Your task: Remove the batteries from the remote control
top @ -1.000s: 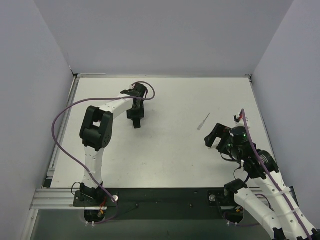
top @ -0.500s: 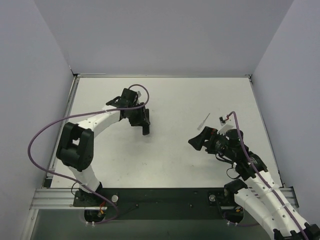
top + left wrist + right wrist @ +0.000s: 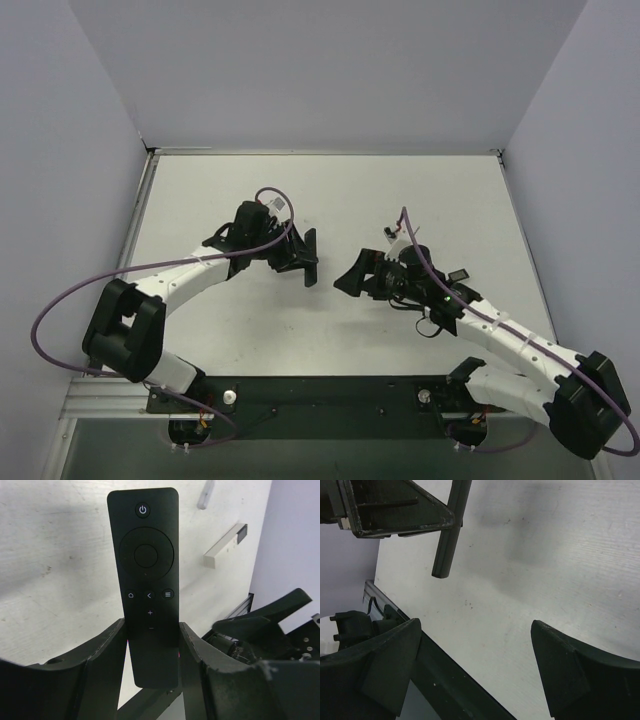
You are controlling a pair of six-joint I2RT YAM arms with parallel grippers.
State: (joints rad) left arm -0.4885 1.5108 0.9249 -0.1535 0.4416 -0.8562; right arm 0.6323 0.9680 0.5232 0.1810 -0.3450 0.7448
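Observation:
My left gripper (image 3: 152,640) is shut on the lower part of a slim black remote control (image 3: 147,570), button side facing the wrist camera. In the top view the remote (image 3: 310,258) is held above the table's middle by the left gripper (image 3: 297,255). My right gripper (image 3: 352,281) is open and empty just right of the remote, its jaws facing it. In the right wrist view the remote's thin edge (image 3: 451,530) hangs beyond the wide-open right gripper (image 3: 475,665). No batteries show in any view.
A short block with a pale side and a dark end (image 3: 225,545) lies on the white table (image 3: 220,190), and shows to the right in the top view (image 3: 460,274). A thin white strip (image 3: 206,494) lies further off. Grey walls enclose the table.
Both arms have swung toward the table's middle. The left gripper carried the remote to the right, and the open right gripper moved left until it sits close to the remote.

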